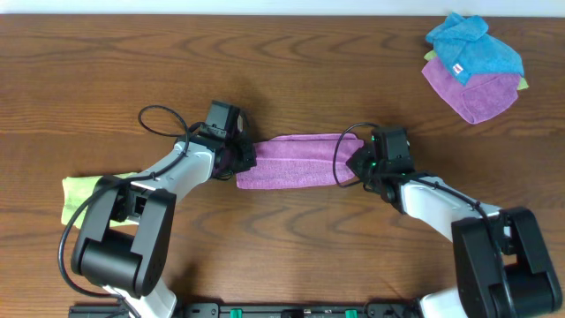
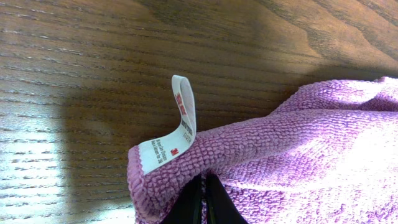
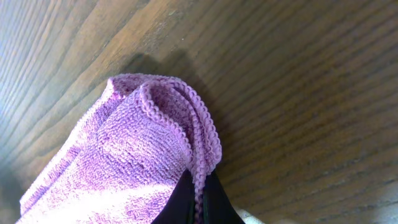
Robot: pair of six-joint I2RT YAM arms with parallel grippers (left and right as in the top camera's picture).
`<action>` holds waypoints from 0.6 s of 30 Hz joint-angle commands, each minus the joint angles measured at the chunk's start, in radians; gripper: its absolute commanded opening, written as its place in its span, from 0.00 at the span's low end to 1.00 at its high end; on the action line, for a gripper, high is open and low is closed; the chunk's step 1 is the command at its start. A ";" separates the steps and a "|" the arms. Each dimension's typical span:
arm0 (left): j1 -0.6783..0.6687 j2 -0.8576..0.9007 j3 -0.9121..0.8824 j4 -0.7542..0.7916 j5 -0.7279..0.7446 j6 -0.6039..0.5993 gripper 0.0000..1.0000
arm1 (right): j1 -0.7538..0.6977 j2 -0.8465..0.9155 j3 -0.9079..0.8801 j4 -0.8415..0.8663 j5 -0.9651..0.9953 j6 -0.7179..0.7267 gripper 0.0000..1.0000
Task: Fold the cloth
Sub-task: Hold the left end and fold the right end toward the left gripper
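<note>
The cloth [image 1: 296, 161] lies as a strip on the tabletop [image 1: 291, 79]. The left tool [image 1: 242, 161] clenches its 9 o'clock end, and the right tool [image 1: 354, 165] its 3 o'clock end.

The cloth [image 1: 296, 161] is seen as soft, matt microfibre with a nubbly looped pile and a stitched, scalloped edge. Its tag [image 2: 177, 127] is shown as thin, smooth, printed ribbon. The table [image 1: 282, 71] is finished in brown wood grain with a low sheen. The arm shells [image 1: 181, 168] are made of glossy white plastic. The blue cloth [image 1: 477, 53] is likewise matt and fleecy
</note>
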 commanded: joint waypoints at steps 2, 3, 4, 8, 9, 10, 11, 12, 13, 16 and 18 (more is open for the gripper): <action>-0.001 0.016 0.019 -0.002 -0.023 -0.005 0.06 | -0.007 -0.058 -0.013 -0.001 -0.017 -0.081 0.01; -0.001 0.016 0.019 -0.004 -0.023 -0.008 0.06 | -0.007 -0.074 -0.013 -0.001 -0.018 -0.096 0.01; -0.001 0.016 0.019 -0.005 -0.023 -0.008 0.06 | -0.007 -0.090 -0.013 -0.001 -0.023 -0.107 0.01; -0.008 0.017 0.019 -0.013 -0.023 -0.009 0.06 | -0.001 -0.137 -0.013 -0.004 -0.042 -0.126 0.01; -0.011 0.017 0.019 -0.014 -0.023 -0.009 0.06 | 0.003 -0.143 -0.013 -0.005 -0.045 -0.131 0.01; -0.016 0.017 0.019 -0.016 -0.032 -0.012 0.06 | 0.010 -0.151 -0.013 -0.005 -0.048 -0.134 0.01; -0.021 0.017 0.019 -0.019 -0.045 -0.016 0.06 | 0.016 -0.156 -0.013 -0.005 -0.051 -0.139 0.01; -0.026 0.017 0.019 -0.022 -0.051 -0.016 0.06 | 0.024 -0.159 -0.013 -0.005 -0.051 -0.139 0.01; -0.030 0.017 0.019 -0.025 -0.056 -0.016 0.06 | 0.034 -0.163 -0.013 -0.005 -0.051 -0.139 0.01; -0.033 0.017 0.019 -0.036 -0.066 -0.016 0.06 | 0.063 -0.171 -0.013 -0.004 -0.055 -0.139 0.01; -0.032 0.017 0.019 -0.038 -0.066 -0.016 0.06 | 0.085 -0.174 -0.011 -0.002 -0.053 -0.139 0.01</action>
